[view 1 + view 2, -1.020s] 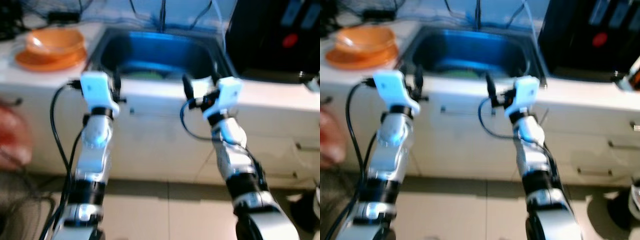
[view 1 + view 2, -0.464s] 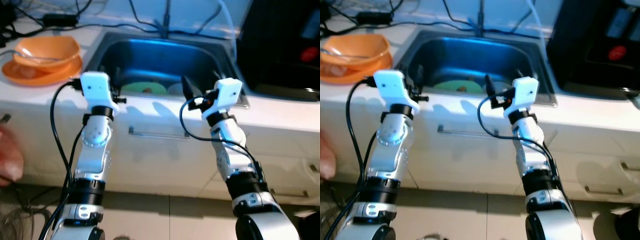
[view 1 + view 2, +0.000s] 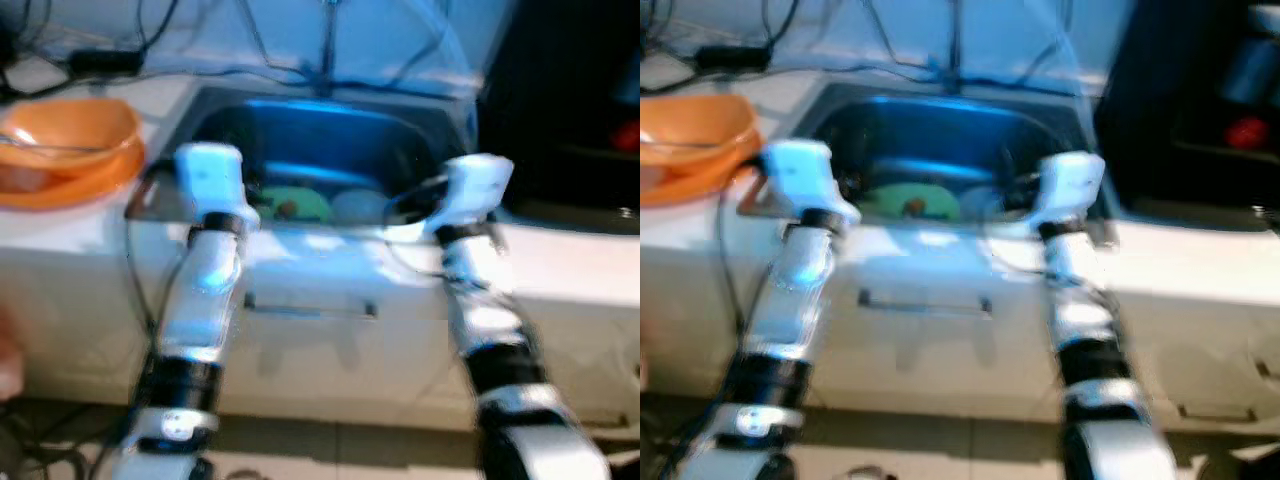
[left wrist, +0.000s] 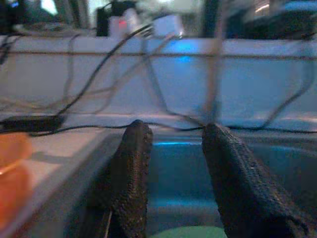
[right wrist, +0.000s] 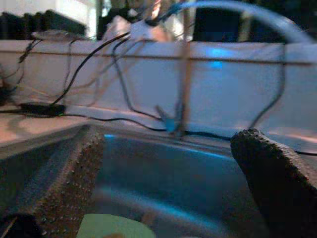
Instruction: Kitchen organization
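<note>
- Step in hand, as judged: approach to the sink (image 3: 440,130), both arms raised at its front rim, nothing grasped yet.
- Left gripper (image 4: 173,186): fingers apart, empty, aimed over the basin.
- Right gripper (image 5: 168,193): fingers wide apart, empty, likewise aimed into the basin.
- In the sink: one green plate (image 3: 290,203) on the bottom, one pale dish (image 3: 355,205) just beside it.
- On the desk (image 3: 60,235), left of the sink: one orange bowl (image 3: 70,130) sitting on one orange plate (image 3: 85,185).
- Next move likely calls for reaching down and closing on the green plate's rim.
</note>
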{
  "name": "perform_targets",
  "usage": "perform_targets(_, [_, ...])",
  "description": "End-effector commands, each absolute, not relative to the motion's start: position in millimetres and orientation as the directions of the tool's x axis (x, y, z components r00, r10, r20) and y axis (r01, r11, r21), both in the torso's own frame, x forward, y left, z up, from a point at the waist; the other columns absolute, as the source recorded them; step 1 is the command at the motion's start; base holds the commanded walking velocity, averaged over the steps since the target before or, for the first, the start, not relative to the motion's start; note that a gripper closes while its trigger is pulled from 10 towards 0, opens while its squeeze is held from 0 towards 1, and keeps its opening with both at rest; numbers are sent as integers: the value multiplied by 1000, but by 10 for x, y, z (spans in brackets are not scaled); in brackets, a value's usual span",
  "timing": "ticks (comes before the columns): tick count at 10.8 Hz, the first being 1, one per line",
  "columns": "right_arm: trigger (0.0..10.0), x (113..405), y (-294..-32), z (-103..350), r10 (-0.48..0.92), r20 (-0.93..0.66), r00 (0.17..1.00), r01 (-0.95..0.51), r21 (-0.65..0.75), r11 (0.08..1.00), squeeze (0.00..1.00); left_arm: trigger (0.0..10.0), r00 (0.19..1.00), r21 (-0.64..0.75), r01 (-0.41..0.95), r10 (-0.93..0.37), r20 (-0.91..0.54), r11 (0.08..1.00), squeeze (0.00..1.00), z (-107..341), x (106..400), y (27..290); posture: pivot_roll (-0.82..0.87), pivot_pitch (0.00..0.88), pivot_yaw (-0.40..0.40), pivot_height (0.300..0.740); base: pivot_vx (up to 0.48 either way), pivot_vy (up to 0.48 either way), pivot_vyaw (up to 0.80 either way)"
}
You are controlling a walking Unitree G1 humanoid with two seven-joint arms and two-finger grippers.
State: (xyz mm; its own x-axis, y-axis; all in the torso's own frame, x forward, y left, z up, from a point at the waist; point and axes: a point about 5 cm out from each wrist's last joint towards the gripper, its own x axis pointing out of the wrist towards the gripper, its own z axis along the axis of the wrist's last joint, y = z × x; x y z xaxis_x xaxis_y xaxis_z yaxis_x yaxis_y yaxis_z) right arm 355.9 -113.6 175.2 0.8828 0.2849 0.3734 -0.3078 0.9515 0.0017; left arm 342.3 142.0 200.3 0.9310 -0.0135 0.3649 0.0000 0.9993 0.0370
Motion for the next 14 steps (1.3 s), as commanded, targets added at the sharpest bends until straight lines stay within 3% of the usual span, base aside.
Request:
perform_targets(1, [10000,3571,-1284,1785,245,385,890,-268,5,963,0,10000,927,38,33,-44,373,999,0,2026,3419,1302,61,53,-61,740,439,0,0])
perform_targets(6, [10000,3573,-1278,1767,247,377,893,-270,9,963,0,10000,930,31,56,-63,363,998,0,2013,3419,1274,63,53,-60,740,0,56,0])
perform_targets(14, [10000,3575,-1279,1746,245,371,896,-269,13,963,0,10000,935,34,60,-68,348,998,0,1997,3431,1268,62,49,-56,740,0,456,0])
